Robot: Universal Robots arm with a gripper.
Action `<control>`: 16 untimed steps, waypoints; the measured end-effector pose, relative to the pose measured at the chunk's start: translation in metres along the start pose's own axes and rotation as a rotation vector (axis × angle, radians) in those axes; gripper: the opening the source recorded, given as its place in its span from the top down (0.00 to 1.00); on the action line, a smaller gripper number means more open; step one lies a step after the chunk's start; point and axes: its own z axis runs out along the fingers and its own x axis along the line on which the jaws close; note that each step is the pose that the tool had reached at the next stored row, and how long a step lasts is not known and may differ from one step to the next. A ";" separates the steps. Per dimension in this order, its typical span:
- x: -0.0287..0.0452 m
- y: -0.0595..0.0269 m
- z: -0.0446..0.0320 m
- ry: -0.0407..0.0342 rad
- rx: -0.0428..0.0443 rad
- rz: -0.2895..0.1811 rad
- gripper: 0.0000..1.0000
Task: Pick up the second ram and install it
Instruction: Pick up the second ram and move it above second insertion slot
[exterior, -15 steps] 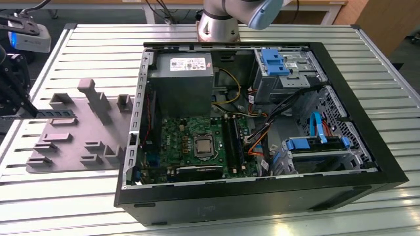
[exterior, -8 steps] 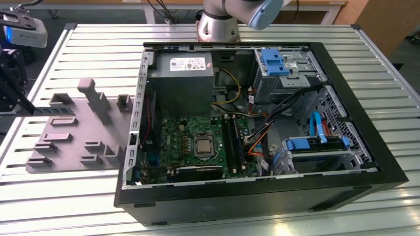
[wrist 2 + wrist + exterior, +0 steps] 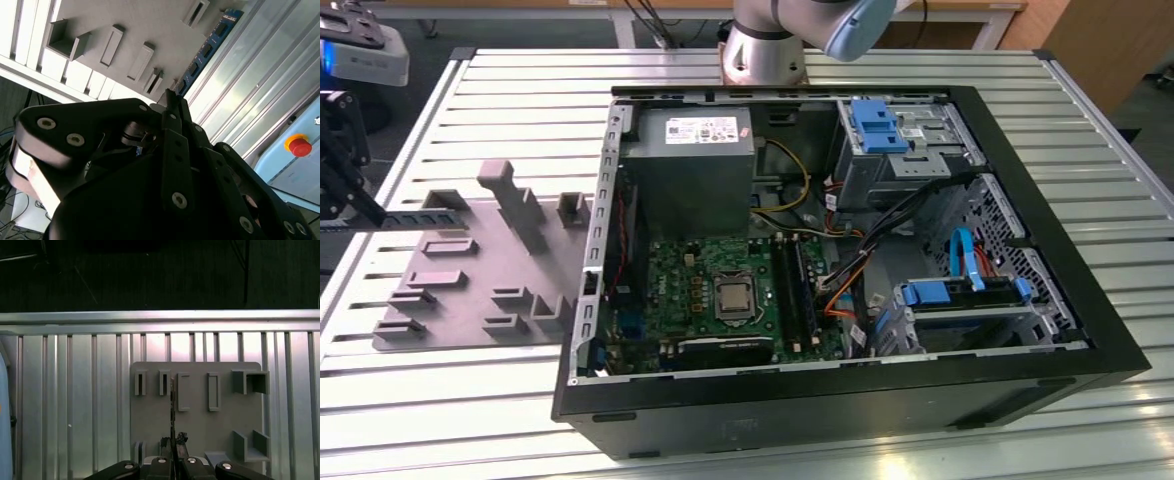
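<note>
The second ram [image 3: 205, 50], a thin blue-green board with a row of dark chips along its face, juts out from the tip of the gripper [image 3: 171, 98], whose narrow fingers [image 3: 172, 120] are pinched together near the middle of it. The stick hangs over the gray holder plate [image 3: 200, 425] on the slatted metal table [image 3: 520, 80], near the plate's row of slots; whether it is clear of its own slot cannot be told. In the first wrist view it shows edge-on as a fine dark line running straight out from between the fingers. In the exterior view the open computer case [image 3: 854, 400] sits well apart, to the exterior view's right, its green motherboard [image 3: 680, 280] and long black memory slots [image 3: 790, 290] exposed. The grip looks like the weak point. With only its middle clamped, the long stick could swing or slip in the pinch if it catches a slot wall of the plate. A tilted stick would likely meet the memory slot crooked and jam rather than seat. Loose cables [image 3: 854, 270] beside the slots could also snag it.
</note>
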 end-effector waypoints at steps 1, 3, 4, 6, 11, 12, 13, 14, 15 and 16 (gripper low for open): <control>0.0000 0.0000 -0.0001 0.0001 -0.0001 0.000 0.86; 0.0000 0.0000 -0.0003 0.0002 -0.0003 0.000 0.86; 0.0000 0.0000 -0.0003 0.0002 -0.0002 0.000 0.86; -0.0001 0.0001 -0.0018 0.0005 -0.0007 0.000 0.86; -0.0002 0.0003 -0.0095 0.0002 -0.0003 0.000 0.86; -0.0003 0.0003 -0.0112 0.0002 -0.0003 0.000 0.86; -0.0003 0.0004 -0.0131 0.0002 -0.0003 0.000 0.86; -0.0004 0.0004 -0.0149 0.0002 -0.0003 0.000 0.86; -0.0004 0.0005 -0.0167 0.0003 -0.0003 0.000 0.86; -0.0005 0.0005 -0.0186 0.0002 -0.0003 0.000 0.86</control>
